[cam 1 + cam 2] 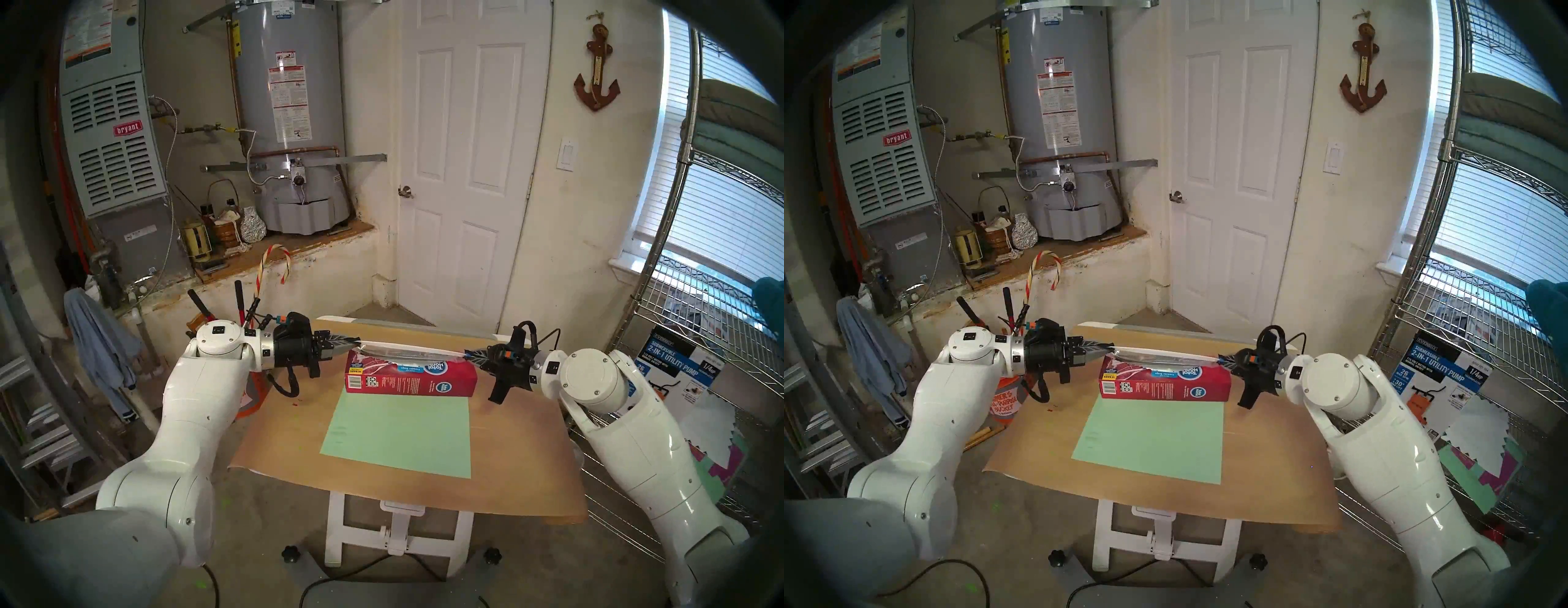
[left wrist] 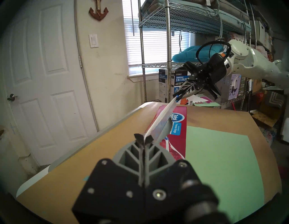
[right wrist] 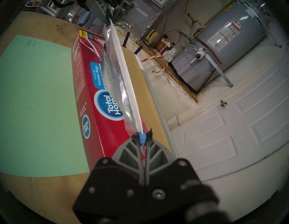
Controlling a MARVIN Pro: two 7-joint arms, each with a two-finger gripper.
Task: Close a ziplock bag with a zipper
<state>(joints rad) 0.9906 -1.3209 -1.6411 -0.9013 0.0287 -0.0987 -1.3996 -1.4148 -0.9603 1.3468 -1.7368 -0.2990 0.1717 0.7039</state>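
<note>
Two closed grips: left gripper (image 2: 143,139) pinching one end of the ziplock bag (image 3: 118,75), right gripper (image 3: 142,136) clamped on the blue zipper (image 3: 142,138) at the other. Bag stretched taut above red box (image 1: 407,375), over brown table (image 1: 509,458).

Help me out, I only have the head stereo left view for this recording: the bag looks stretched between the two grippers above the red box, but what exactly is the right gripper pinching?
Observer: In the right wrist view the right gripper is shut on the blue zipper, at that end of the ziplock bag.
Operator: And the left one, bag or slider?
Observer: In the left wrist view the left gripper is shut on the bag's whitish top band at the opposite corner; no slider shows there.
Operator: Does the bag rest on the red box?
Observer: In the right wrist view the top band hangs in the air, while the clear body droops toward the red box; whether they touch I cannot tell.
</note>
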